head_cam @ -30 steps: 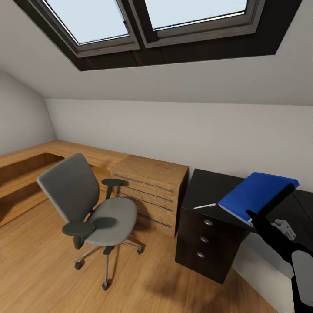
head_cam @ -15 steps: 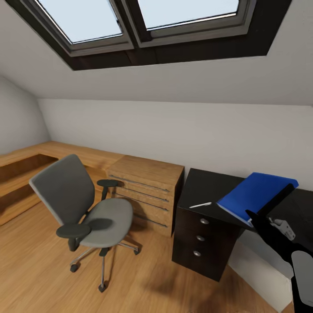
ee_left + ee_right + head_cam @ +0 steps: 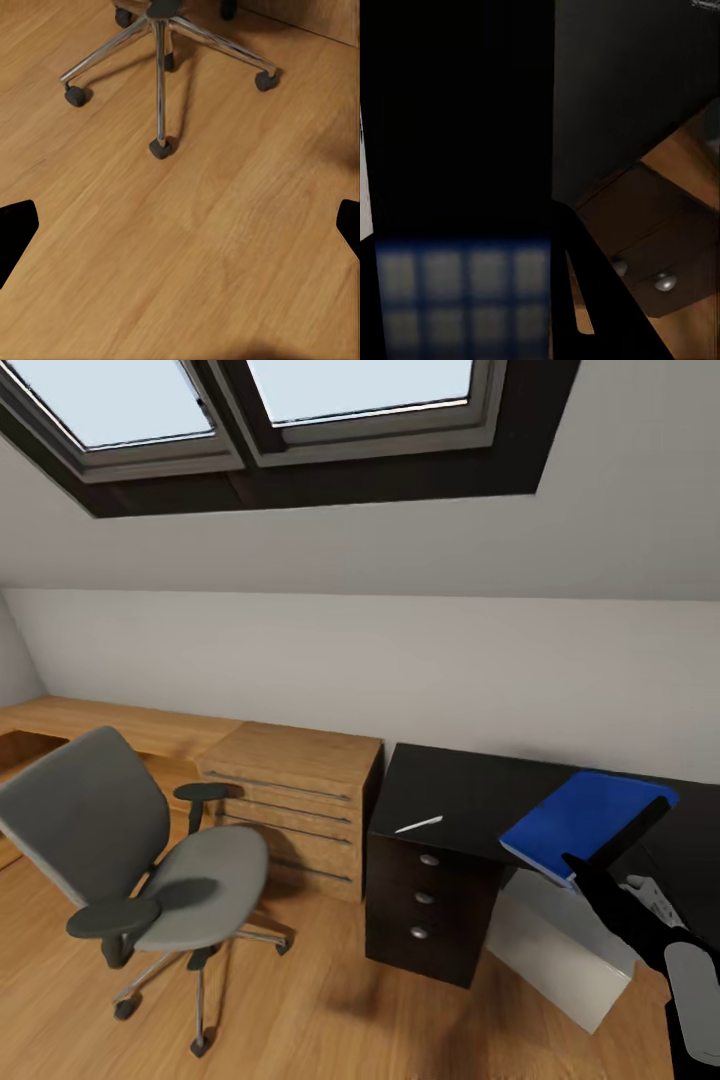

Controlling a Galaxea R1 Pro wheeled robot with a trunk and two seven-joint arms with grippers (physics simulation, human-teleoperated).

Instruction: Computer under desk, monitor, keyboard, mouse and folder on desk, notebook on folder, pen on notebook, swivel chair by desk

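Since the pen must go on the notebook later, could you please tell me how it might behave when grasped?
The pen is a slim straight stick lying flat on the glossy desk, so it will probably roll or skid if nudged. It looks light and thin, likely hard to pinch off the surface.

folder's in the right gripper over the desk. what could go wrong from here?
1. The blue folder is pinched near one edge by the right gripper and tilted, so it may slip or swing.
2. The pen lies loose on the desk; the folder could knock it off.
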